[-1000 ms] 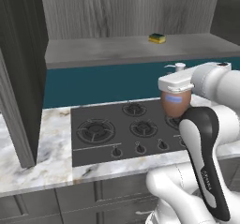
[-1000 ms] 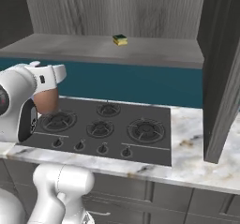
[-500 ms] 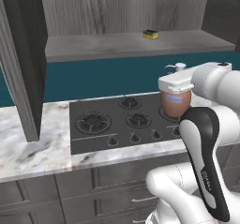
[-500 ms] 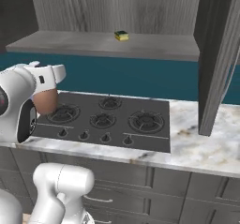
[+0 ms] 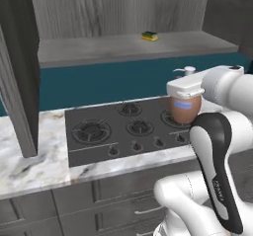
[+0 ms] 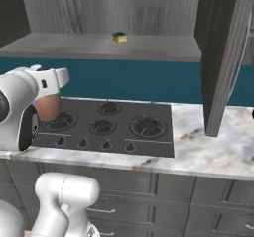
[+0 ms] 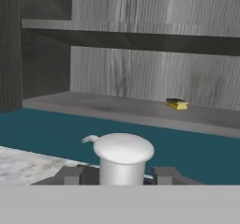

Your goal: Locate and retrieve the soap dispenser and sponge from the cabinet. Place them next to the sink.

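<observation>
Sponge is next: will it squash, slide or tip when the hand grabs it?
The sponge lies flat and low on the cabinet shelf, so tipping seems unlikely. It looks small and probably light, so a nudge may slide it. Likely soft; it should compress.

The soap dispenser [image 5: 185, 107], a bulbous reddish-brown bottle with a white pump top and a pale blue label band, was held upright in the air above the black stovetop [image 5: 123, 129], its white cap [image 7: 123, 149] seen between the two dark fingertips in the hand view. The sponge [image 5: 149, 35], a small flat yellow block with a dark green top layer, lay flat on the light grey shelf [image 5: 123, 47] of the open, dark grey wood-grain cabinet [image 6: 221, 52], toward the back wall. It was well apart from the bottle.
</observation>
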Controlling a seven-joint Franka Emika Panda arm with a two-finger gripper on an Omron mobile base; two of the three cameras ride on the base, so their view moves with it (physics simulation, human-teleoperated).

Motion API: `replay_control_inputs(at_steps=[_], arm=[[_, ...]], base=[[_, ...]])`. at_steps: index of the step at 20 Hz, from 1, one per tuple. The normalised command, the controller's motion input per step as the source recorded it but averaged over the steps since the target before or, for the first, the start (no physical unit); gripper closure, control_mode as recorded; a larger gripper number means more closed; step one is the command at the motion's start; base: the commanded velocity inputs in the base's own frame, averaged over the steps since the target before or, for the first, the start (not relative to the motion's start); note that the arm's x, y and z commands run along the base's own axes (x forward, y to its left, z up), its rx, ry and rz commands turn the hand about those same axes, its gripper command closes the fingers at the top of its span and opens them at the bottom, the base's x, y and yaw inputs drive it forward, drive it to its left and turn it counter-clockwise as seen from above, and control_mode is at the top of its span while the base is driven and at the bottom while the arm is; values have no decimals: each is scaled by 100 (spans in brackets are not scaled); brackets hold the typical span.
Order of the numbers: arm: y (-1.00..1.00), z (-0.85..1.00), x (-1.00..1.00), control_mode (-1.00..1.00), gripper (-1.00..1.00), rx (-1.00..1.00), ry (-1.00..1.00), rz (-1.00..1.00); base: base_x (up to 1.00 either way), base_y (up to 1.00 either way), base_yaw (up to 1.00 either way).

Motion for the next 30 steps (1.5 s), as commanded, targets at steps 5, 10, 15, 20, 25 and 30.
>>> replay_control_inputs(at_steps=[5, 10, 15, 20, 25, 30], arm=[[0, 0, 0, 100, 100, 0, 0, 0], [0, 0, 0, 100, 100, 0, 0, 0], [0, 0, 0, 100, 100, 0, 0, 0], [0, 0, 0, 100, 100, 0, 0, 0], [0, 0, 0, 100, 100, 0, 0, 0], [0, 0, 0, 100, 100, 0, 0, 0]], base=[[0, 0, -50], [0, 0, -50], [0, 0, -50], [0, 0, -50], [0, -18, -45], [0, -4, -49]])
